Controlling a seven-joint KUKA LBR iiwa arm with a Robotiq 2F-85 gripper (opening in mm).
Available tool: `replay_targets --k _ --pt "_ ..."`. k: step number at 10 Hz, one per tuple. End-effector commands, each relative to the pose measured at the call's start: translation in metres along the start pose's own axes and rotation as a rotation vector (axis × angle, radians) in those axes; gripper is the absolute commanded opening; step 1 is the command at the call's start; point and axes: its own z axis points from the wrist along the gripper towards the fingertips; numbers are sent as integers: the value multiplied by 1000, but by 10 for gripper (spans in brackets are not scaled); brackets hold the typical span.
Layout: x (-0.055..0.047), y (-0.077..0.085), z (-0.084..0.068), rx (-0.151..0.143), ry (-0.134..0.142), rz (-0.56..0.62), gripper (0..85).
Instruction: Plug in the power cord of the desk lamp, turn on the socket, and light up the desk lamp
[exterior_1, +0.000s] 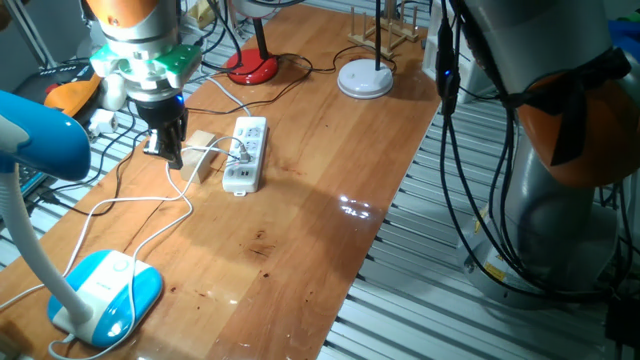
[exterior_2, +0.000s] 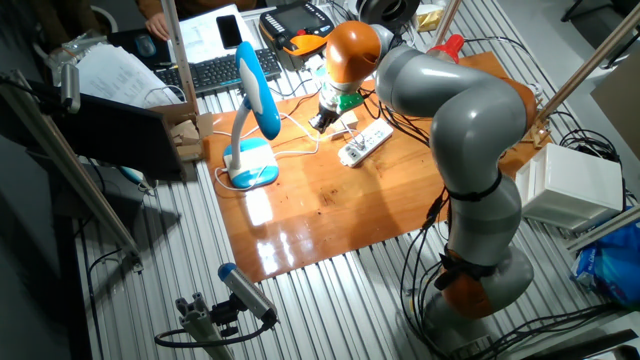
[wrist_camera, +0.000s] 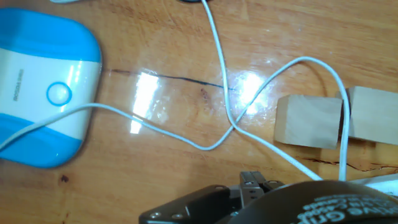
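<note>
The desk lamp stands at the near left, with its light-blue and white base (exterior_1: 105, 290) and blue head (exterior_1: 40, 140). In the hand view its base (wrist_camera: 43, 93) lies at the left. The power cord (exterior_1: 150, 205) loops from the base across the wood and passes between two tan blocks (wrist_camera: 311, 121) toward the socket (exterior_1: 247, 152). Something white sits on the socket's outlets; I cannot tell whether it is the plug seated. My gripper (exterior_1: 174, 160) hangs well above the table, just left of the block (exterior_1: 203, 152), fingers together with nothing visibly held. In the hand view the hand's dark housing (wrist_camera: 298, 205) and fingers show.
A red-based lamp (exterior_1: 250, 68) and a white disc-based lamp (exterior_1: 365, 78) stand at the back, with a wooden rack (exterior_1: 388, 35) behind. The table edge (exterior_1: 390, 210) runs along the right. Black cables hang beside the robot's grey base (exterior_1: 560, 200).
</note>
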Motion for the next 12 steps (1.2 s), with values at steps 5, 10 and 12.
replay_targets --k 5,10,12 --pt "1 -1 0 5 -11 7 0" --pt "-3 -2 1 -7 -11 2 0" --pt "-2 -2 2 -2 -15 -3 0"
